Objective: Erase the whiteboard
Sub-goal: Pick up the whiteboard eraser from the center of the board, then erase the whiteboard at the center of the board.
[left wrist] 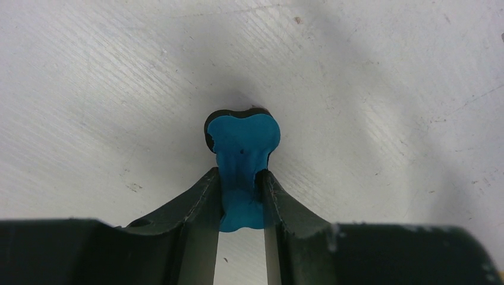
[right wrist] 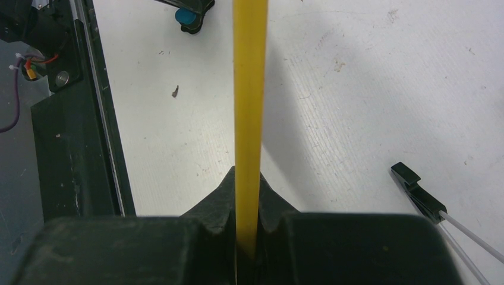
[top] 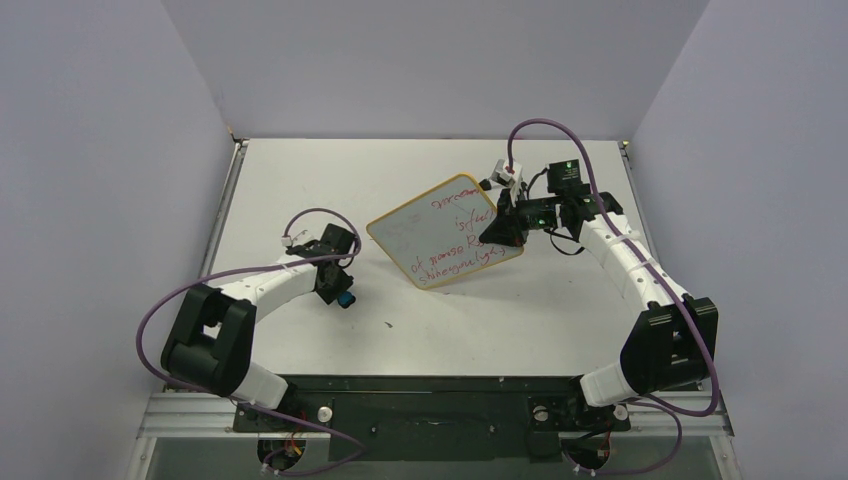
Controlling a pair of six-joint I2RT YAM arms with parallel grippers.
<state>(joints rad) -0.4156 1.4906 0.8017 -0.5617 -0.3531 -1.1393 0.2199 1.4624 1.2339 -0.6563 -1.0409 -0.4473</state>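
Note:
The whiteboard (top: 440, 235), white with a yellowish wood frame and red handwriting, sits tilted at mid-table. My right gripper (top: 508, 228) is shut on its right edge. In the right wrist view that edge is a yellow strip (right wrist: 248, 89) running up from between the closed fingers (right wrist: 248, 175). The left gripper (top: 343, 298) is low over the table, left of the board and apart from it. It is shut on a small blue-and-black eraser (left wrist: 243, 142), and the blue foam is squeezed in where the fingertips (left wrist: 241, 175) pinch it. The eraser's far end touches or nearly touches the table.
A small black piece with thin white rods (right wrist: 416, 190) lies on the table on the far side of my right gripper. The black base rail (right wrist: 71, 119) runs along the table's near edge. Grey walls (top: 100, 150) enclose the white tabletop (top: 300, 180) on three sides.

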